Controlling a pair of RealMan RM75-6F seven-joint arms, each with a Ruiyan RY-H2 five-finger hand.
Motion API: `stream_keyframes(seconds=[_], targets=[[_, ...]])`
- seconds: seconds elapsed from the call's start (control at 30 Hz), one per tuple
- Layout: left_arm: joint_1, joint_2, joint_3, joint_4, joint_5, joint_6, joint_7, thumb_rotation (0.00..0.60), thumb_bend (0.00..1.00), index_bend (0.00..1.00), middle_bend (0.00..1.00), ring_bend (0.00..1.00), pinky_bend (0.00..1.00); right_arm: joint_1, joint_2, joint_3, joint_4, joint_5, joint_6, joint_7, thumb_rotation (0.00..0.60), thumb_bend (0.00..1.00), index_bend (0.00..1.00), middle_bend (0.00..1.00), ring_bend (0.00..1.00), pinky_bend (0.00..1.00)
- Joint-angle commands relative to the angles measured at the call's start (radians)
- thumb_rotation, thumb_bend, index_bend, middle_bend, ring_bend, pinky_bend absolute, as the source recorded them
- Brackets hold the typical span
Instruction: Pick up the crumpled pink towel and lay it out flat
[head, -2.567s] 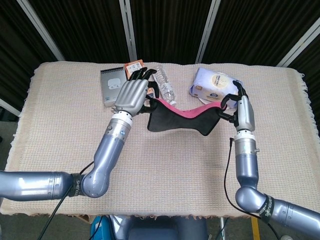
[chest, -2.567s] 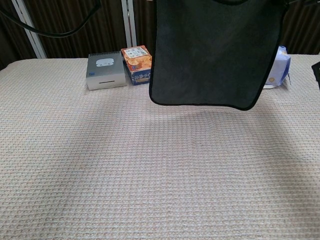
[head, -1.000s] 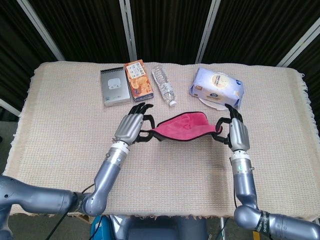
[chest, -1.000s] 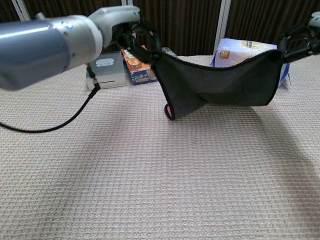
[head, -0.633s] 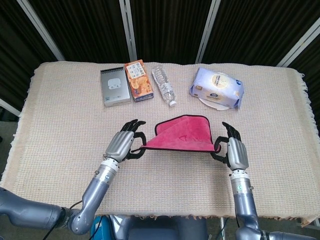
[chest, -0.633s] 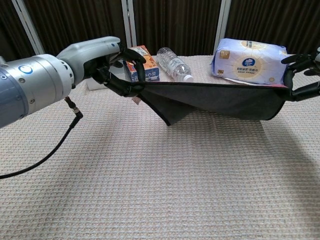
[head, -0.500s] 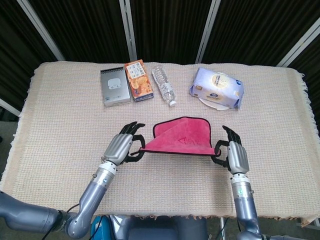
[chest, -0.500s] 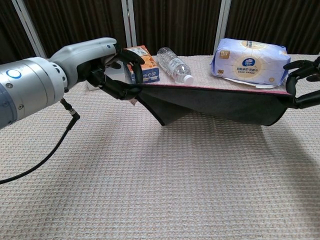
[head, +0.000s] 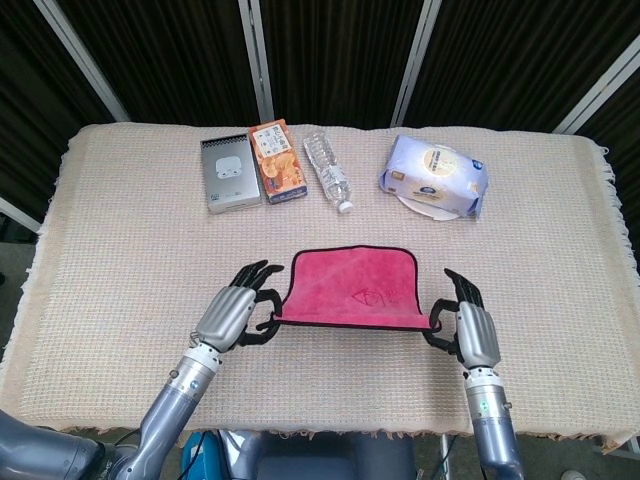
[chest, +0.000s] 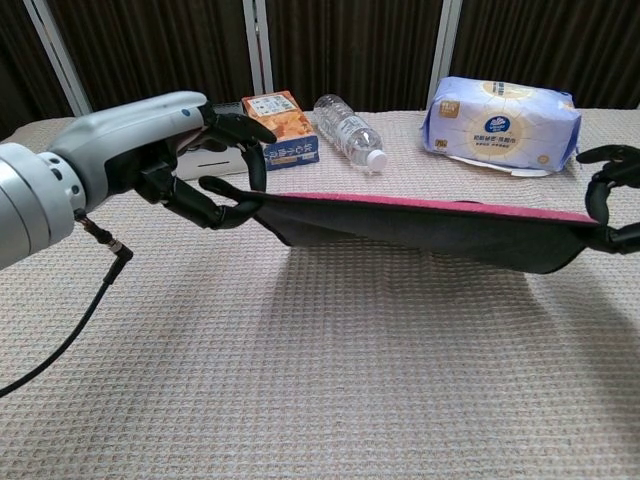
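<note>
- The towel hangs stretched between the two hands above the near middle of the table, pink side up and dark side down.
- In the chest view the towel is a flat, slightly sagging band, clear of the cloth beneath it, with a shadow under it.
- Seen from the head view it is an almost full rectangle with a dark edge; its far edge points toward the items at the back.
- The left hand pinches the towel's near left corner between thumb and a finger; the other fingers are spread and curved.
- In the chest view the left hand is at the towel's left end, dark fingertips closed on the corner.
- The right hand pinches the near right corner the same way, the rest of its fingers fanned out.
- In the chest view the right hand is cut by the frame edge; only curled fingers at the towel's right end show.
- Along the back of the table, from left to right: a grey box, an orange carton touching it, a bottle lying on its side, and a tissue pack.
- All four are well apart from the towel.
- A woven beige cloth covers the table.
</note>
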Motion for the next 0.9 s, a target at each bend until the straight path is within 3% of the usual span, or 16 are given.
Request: stream_keyframes(seconds=[0.03, 0.43, 0.9], targets=[[0.017, 0.007, 0.013, -0.006, 0.022, 0.0, -0.003, 0.6, 0.66, 0.79, 0.09, 0.0, 0.02, -0.013, -0.008, -0.015, 0.001, -0.017, 0.002, -0.003, 0.6, 0.68, 0.72, 0.11, 0.0, 0.0], [0.071, 0.024, 0.045, -0.009, 0.083, -0.026, -0.017, 0.6, 0.66, 0.79, 0.09, 0.0, 0.02, -0.052, -0.034, -0.047, 0.008, -0.072, 0.012, -0.023, 0.6, 0.68, 0.72, 0.11, 0.0, 0.0], [0.118, -0.016, 0.067, 0.017, 0.102, -0.065, -0.008, 0.6, 0.66, 0.79, 0.09, 0.0, 0.02, -0.099, -0.081, -0.104, 0.012, -0.125, 0.007, -0.048, 0.6, 0.68, 0.72, 0.11, 0.0, 0.0]])
